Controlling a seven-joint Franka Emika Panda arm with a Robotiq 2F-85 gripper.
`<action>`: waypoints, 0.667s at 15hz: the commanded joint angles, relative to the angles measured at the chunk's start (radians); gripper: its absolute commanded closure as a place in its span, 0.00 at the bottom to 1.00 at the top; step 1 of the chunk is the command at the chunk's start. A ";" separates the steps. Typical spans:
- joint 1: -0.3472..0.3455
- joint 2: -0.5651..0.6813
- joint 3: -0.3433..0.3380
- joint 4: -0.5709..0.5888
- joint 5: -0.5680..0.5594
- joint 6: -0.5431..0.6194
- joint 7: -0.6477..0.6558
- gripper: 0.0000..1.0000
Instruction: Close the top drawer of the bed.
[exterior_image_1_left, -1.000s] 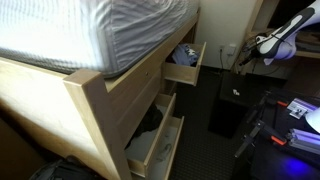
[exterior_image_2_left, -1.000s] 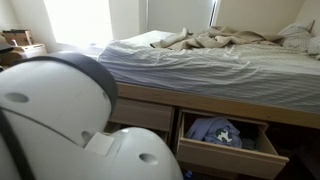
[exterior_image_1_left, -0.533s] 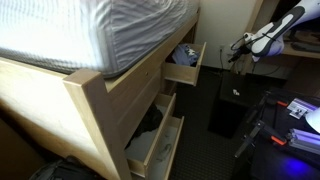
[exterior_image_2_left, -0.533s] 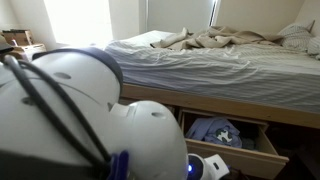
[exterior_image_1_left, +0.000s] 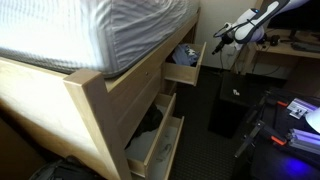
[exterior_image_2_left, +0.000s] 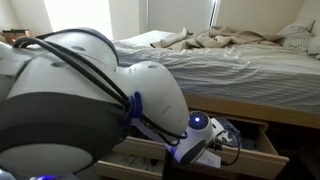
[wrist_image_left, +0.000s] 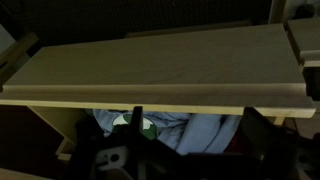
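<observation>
The light-wood bed (exterior_image_1_left: 95, 100) with a striped sheet (exterior_image_2_left: 200, 65) shows in both exterior views. Its top drawer (exterior_image_1_left: 186, 70) stands pulled out, with bluish cloth (exterior_image_1_left: 183, 54) inside. It also shows in an exterior view (exterior_image_2_left: 262, 152), partly hidden by my arm. My gripper (exterior_image_1_left: 221, 38) hangs in the air just beyond the drawer's front panel, apart from it. In the wrist view the pale front panel (wrist_image_left: 160, 65) fills the frame, with the bluish cloth (wrist_image_left: 195, 125) below it. The dark fingers of my gripper (wrist_image_left: 195, 135) stand wide apart and hold nothing.
Below the top drawer, a drawer with dark clothing (exterior_image_1_left: 152, 120) and the lowest drawer (exterior_image_1_left: 155, 150) also stand open. A black box (exterior_image_1_left: 230, 110) sits on the dark floor near the drawers. A desk (exterior_image_1_left: 290, 50) stands at the back, with clutter (exterior_image_1_left: 295, 120) on its top.
My arm has swung from the desk side toward the top drawer. The gripper now sits close to the drawer's front. In the other exterior view the arm now covers part of the drawer.
</observation>
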 joint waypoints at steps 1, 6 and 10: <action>-0.001 0.000 -0.002 0.000 0.000 -0.001 0.000 0.00; 0.030 0.032 0.022 0.249 0.135 -0.313 -0.090 0.00; 0.018 0.020 -0.044 0.082 0.251 -0.304 -0.199 0.00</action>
